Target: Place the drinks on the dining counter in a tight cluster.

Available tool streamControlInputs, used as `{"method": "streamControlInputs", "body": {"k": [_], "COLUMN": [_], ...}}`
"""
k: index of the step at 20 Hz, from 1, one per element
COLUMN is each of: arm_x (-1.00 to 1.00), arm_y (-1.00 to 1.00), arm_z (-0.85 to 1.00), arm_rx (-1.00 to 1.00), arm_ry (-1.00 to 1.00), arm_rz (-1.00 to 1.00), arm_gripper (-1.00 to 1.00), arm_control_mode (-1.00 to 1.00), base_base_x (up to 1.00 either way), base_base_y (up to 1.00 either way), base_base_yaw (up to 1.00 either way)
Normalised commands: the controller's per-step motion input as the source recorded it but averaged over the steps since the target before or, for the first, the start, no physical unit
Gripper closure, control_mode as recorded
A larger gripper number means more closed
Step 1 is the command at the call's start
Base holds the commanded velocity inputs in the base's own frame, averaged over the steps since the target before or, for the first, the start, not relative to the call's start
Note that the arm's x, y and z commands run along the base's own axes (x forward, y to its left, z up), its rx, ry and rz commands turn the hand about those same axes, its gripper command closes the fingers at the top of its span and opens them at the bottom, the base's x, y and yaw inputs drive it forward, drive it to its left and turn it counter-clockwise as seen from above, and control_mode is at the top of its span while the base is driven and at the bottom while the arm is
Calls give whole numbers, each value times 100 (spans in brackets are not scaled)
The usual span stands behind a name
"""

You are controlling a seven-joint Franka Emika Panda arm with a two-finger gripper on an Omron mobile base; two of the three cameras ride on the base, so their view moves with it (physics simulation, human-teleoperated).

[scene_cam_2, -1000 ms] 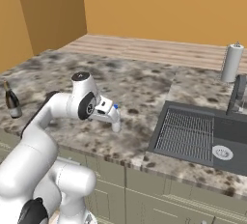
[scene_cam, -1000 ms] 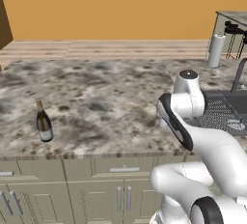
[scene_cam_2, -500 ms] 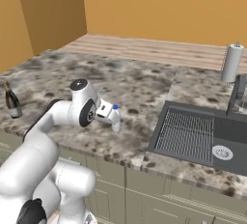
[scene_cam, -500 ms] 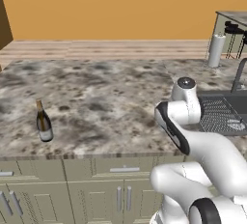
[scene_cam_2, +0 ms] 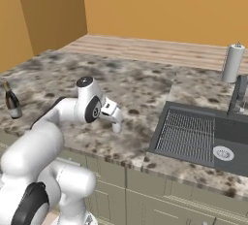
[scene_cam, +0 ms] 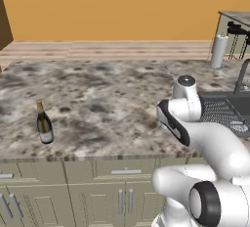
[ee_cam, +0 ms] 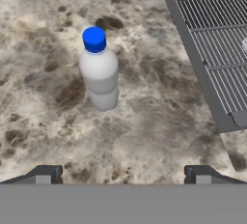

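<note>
A small white water bottle with a blue cap stands upright on the marbled counter. My gripper hangs above it, open and empty, with the bottle ahead of the gap between the fingertips. From the right base view the hand covers most of that bottle. A dark wine bottle with a pale label stands far left near the front edge, also seen as the wine bottle. The dining counter with black stools shows far back right.
A dark sink with a ribbed drainer lies just right of the water bottle, its faucet behind. A paper towel roll stands at the counter's back right. Beige cabinet fronts run below the front edge.
My arm has shifted a little over the water bottle. The bottle's blue cap showed beside my hand in the right base view and is now covered. The jaws stayed open.
</note>
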Motion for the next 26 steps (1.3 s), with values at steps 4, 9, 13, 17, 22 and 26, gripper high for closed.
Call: {"method": "streamControlInputs", "body": {"k": [4, 9, 13, 17, 22, 26], "arm_x": [23, 19, 21, 22, 19, 19], "arm_y": [0, 0, 0, 1, 0, 0], "arm_z": [-5, -7, -9, -19, -19, -12], "arm_rx": [0, 0, -3, -3, -2, 0], "arm_ry": [0, 0, -2, 0, 0, 0], "arm_rz": [0, 0, 0, 0, 0, 0], "arm_gripper": [-100, -100, -100, -100, -100, -100], "arm_control_mode": [-100, -100, -100, -100, -100, -100], "base_base_x": [0, 0, 0, 0, 0, 0], "base_base_y": [0, 0, 0, 0, 0, 0], "base_base_yaw": [0, 0, 0, 0, 0, 0]}}
